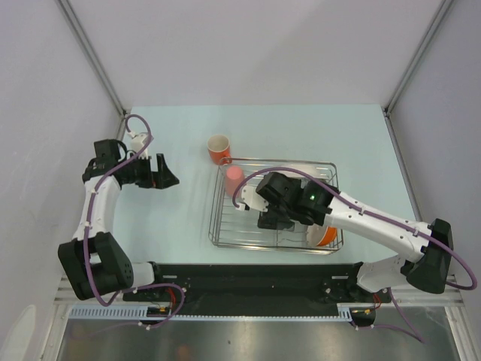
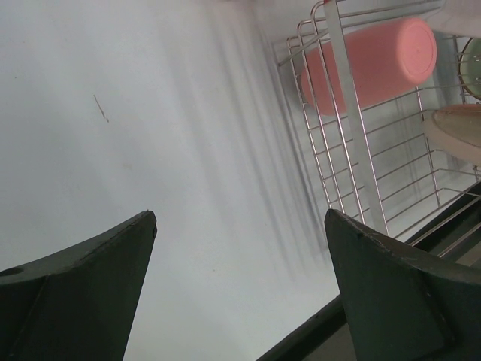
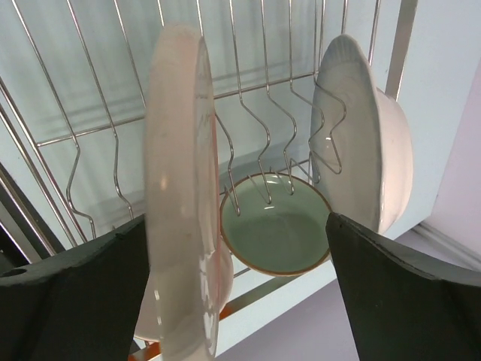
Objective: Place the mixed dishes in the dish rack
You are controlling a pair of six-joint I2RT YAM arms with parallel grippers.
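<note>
My right gripper [image 3: 237,219] hangs wide open and empty astride the pink plate [image 3: 180,188] standing in the rack [image 3: 90,129]; brushing it while withdrawing could topple it against the white plate [image 3: 368,143].

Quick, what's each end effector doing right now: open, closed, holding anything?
Left end effector: open, empty.
Right end effector: open around the standing cream-pink plate, not gripping it.

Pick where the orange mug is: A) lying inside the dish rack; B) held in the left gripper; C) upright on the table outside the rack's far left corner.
C: the orange mug stands mouth-up on the table, just outside the dish rack wires.
</note>
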